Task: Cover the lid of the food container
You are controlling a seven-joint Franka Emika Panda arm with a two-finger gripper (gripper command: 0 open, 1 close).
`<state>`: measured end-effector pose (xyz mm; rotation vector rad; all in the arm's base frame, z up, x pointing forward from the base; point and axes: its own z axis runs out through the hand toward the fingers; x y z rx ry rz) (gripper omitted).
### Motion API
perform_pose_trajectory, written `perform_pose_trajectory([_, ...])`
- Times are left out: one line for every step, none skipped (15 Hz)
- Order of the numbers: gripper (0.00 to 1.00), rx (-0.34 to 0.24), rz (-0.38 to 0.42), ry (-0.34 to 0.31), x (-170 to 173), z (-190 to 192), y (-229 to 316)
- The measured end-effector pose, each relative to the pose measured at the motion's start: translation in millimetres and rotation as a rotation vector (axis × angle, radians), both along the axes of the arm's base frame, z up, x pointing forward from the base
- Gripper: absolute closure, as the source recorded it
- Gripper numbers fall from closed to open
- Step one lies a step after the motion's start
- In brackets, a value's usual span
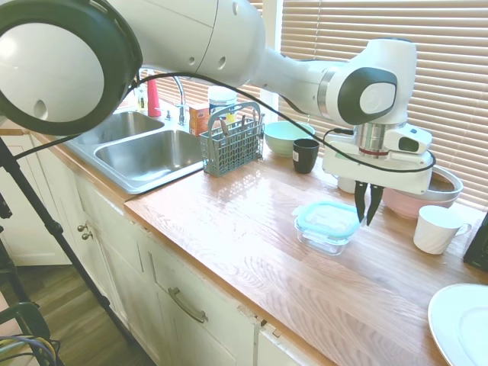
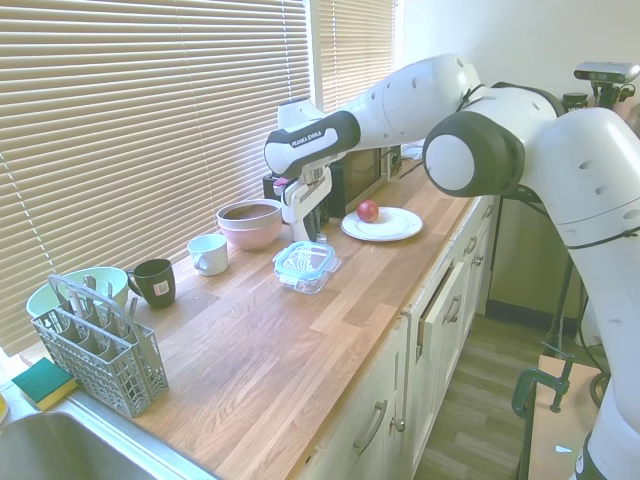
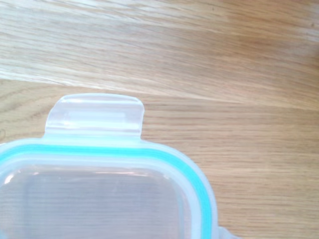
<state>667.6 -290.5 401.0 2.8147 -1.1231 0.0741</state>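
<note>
The lid (image 1: 329, 216) lies flat on the food container (image 1: 326, 236) — the gripper (image 1: 367, 217) hangs just beside its edge, fingers narrowly apart, still pinching the lid's clear flap — pink bowl (image 1: 415, 194) behind

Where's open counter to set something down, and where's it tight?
Free: the broad front strip of wood between the cutlery basket and the food container, out to the counter edge; also the patch between the container and the white plate. Tight: the window side, where the mint bowl, dark mug, pink bowl and white cup line up.
</note>
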Motion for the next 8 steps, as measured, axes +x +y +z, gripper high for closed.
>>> perform_pose_trajectory([1.00, 0.000, 0.002, 0.003, 1.8, -3.6, 0.4])
perform_pose_trajectory([1.00, 0.000, 0.005, 0.007, 4.1, -7.6, 1.7])
perform_pose_trajectory([1.00, -0.002, 0.008, 0.006, 6.1, -8.5, 3.1])
perform_pose_trajectory([1.00, -0.002, 0.011, 0.006, 7.7, -8.5, 4.9])
perform_pose_trajectory([1.00, -0.003, 0.013, 0.005, 8.8, -8.6, 6.2])
perform_pose_trajectory([1.00, -0.003, 0.013, 0.005, 9.3, -8.6, 6.6])
perform_pose_trajectory([1.00, -0.003, 0.014, 0.006, 9.6, -8.7, 7.3])
perform_pose_trajectory([1.00, -0.003, 0.015, 0.006, 10.0, -8.7, 8.5])
